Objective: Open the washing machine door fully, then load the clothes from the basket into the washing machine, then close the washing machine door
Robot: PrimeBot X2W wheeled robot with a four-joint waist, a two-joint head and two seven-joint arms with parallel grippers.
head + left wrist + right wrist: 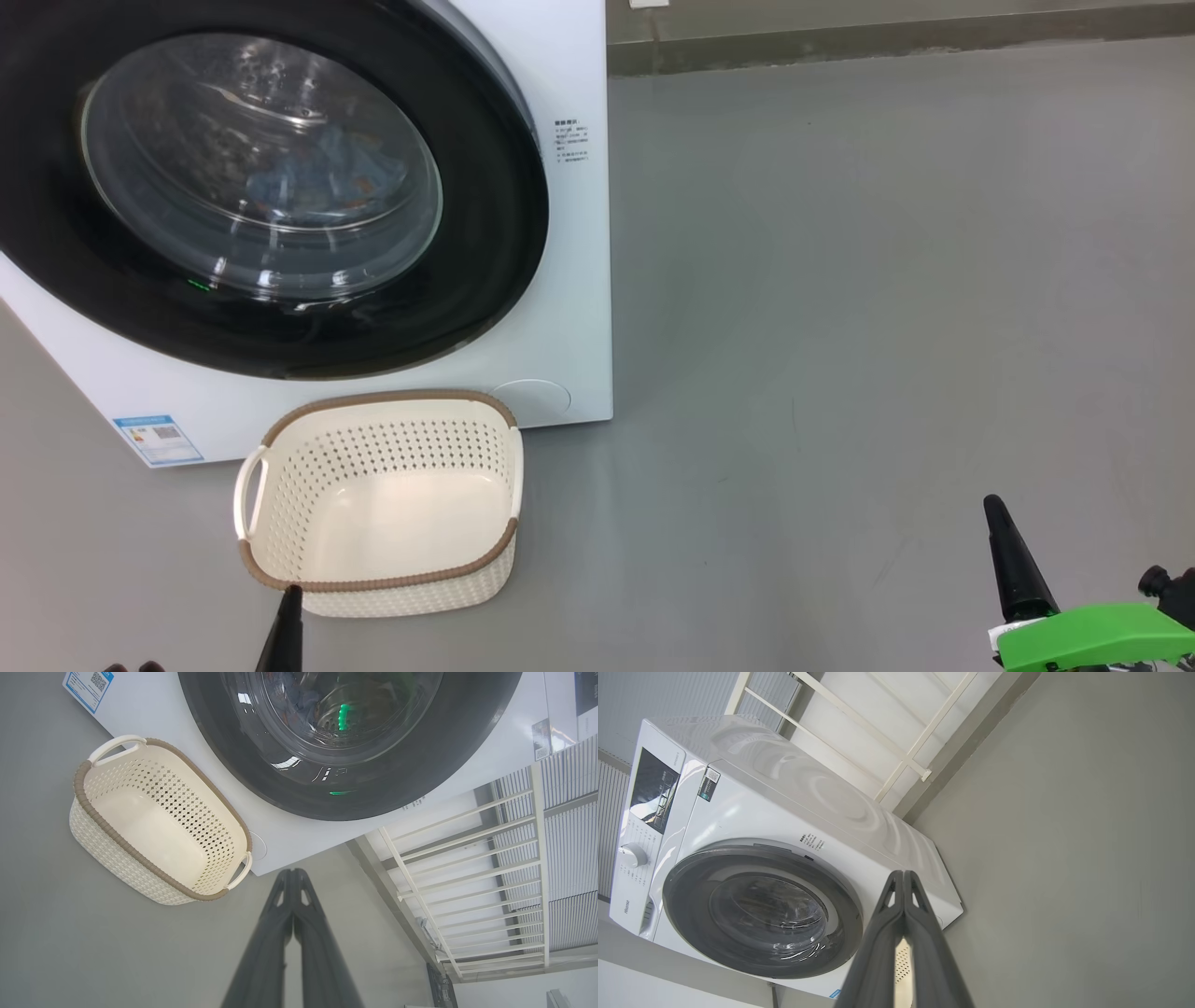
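The task looks finished. The washing machine door [485, 215] is shut, the clothes [327, 177] lie behind its glass, and the basket [392, 399] at six o'clock below sits empty. The left pincer [293, 873] and right pincer [903, 874] are each pressed together, holding nothing.

I see the washing machine door [495, 233] as a glossy black ring around clear, reflective glass, set in the smooth, shiny white front of the washing machine [569, 317]; the clothes [327, 177] show as soft blue cloth at three o'clock in the glass. At six o'clock from the door, the basket [392, 588] is matt cream perforated plastic with a brown woven-look rim, on a smooth, dull grey floor [887, 280].
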